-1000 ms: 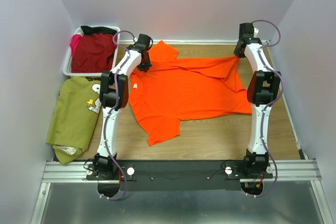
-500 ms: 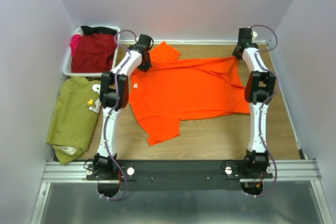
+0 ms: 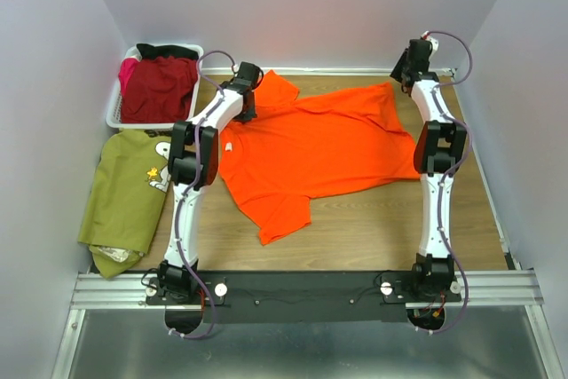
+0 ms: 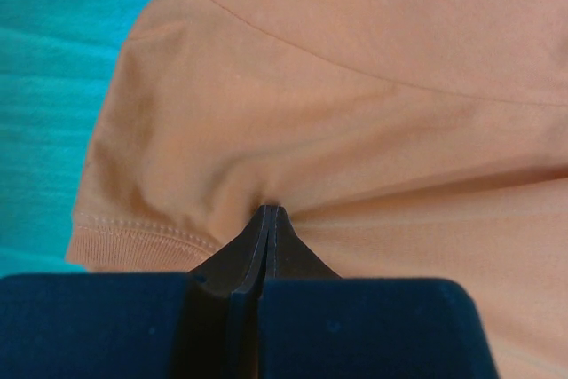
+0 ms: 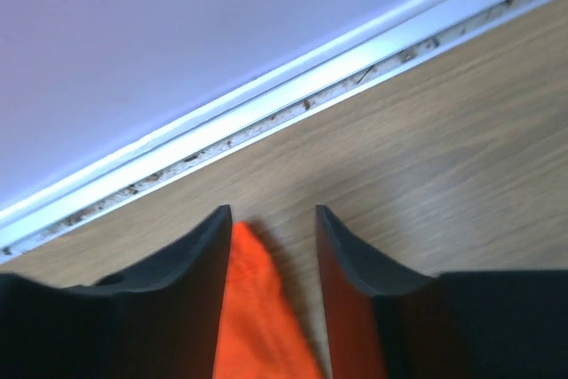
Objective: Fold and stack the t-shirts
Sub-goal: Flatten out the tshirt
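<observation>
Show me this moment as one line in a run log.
left gripper: shut on orange t-shirt | right gripper: open above shirt corner | shirt: spread out, unfolded | olive t-shirt: beside basket

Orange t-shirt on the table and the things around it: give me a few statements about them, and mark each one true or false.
1. The left tool is pinched shut on the orange t-shirt. True.
2. The right tool is clamped shut on that shirt. False: its jaws stand apart, with a corner of orange cloth lying between them.
3. The dark red shirt lies in the white basket. True.
4. The olive green shirt lies on top of the orange one. False: it lies apart from it, at the table's left side, in front of the basket.
</observation>
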Tool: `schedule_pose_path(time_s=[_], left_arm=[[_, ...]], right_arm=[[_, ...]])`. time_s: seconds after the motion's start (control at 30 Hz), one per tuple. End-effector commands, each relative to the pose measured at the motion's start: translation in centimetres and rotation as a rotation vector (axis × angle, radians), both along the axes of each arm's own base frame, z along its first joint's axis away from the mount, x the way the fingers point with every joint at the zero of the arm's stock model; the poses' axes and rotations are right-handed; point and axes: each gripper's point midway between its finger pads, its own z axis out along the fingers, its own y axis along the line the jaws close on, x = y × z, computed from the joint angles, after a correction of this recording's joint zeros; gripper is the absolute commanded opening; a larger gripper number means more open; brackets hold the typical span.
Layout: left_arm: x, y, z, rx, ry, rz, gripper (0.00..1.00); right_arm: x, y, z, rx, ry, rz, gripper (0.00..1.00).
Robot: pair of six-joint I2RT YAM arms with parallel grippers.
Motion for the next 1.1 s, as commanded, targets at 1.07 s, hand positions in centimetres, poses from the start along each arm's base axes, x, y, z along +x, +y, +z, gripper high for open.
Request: schedule_pose_path(time_s=[1.07], left_arm=[[-20.4,-6.4,2.2,-0.088,0.149,-0.242,0.13]], right_arm=[[-36.7,1.1,-4.8,0.131,0.759,-0.215,0.55]])
